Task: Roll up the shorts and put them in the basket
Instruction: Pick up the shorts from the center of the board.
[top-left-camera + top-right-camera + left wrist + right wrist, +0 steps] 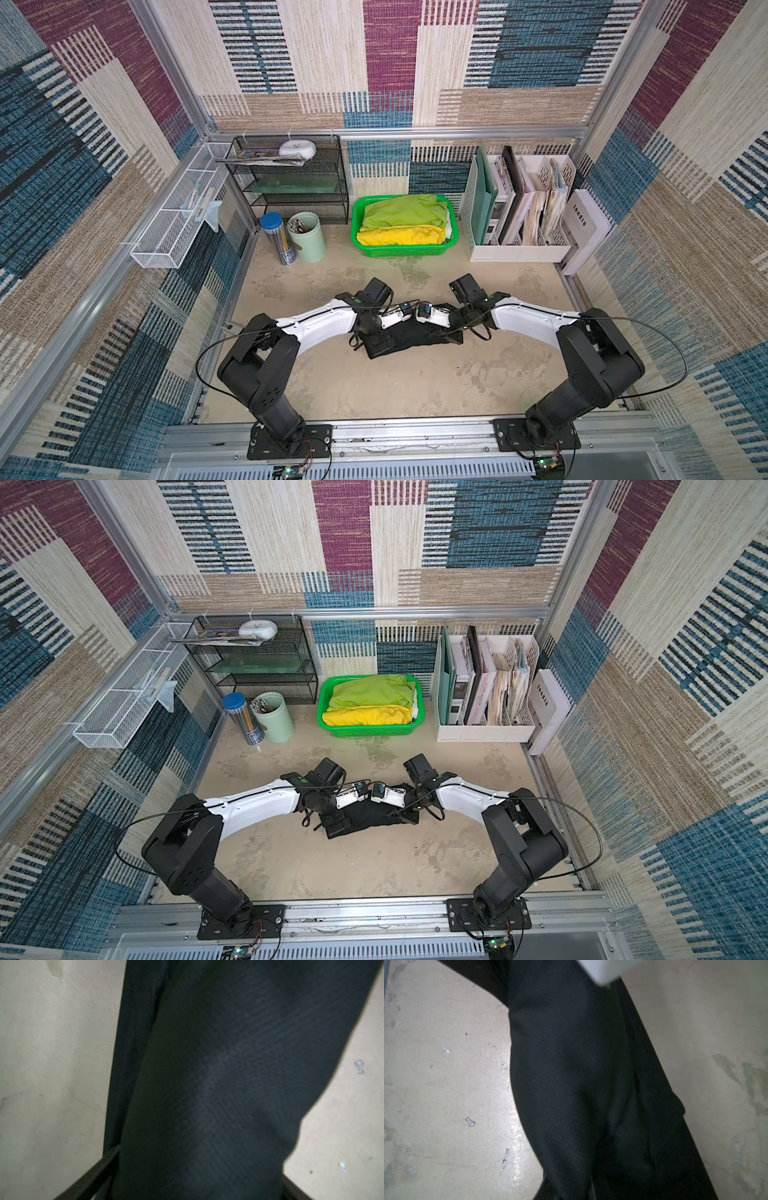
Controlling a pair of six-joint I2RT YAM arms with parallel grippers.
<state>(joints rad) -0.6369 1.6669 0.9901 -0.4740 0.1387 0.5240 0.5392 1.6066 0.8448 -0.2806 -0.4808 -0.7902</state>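
The black mesh shorts [415, 334] [374, 812] lie mid-table as a narrow bunched band running left to right, between my two arms. My left gripper [379, 344] [337, 823] is down over the band's left end. In the left wrist view its fingers [93, 1178] stand wide on either side of the shorts [218, 1084], and the left gripper [197, 1190] is open. My right gripper [454, 336] [409, 814] is at the right end. In the right wrist view the shorts [571, 1074] gather into folds at the right gripper [591, 1190], which is shut on them.
A green basket [405, 250] holding lime and yellow folded cloths stands behind the arms. A mint cup [307, 243] and a blue tube [277, 239] stand at the back left by a black mesh shelf [291, 195]. A white file organiser [519, 251] is at the back right.
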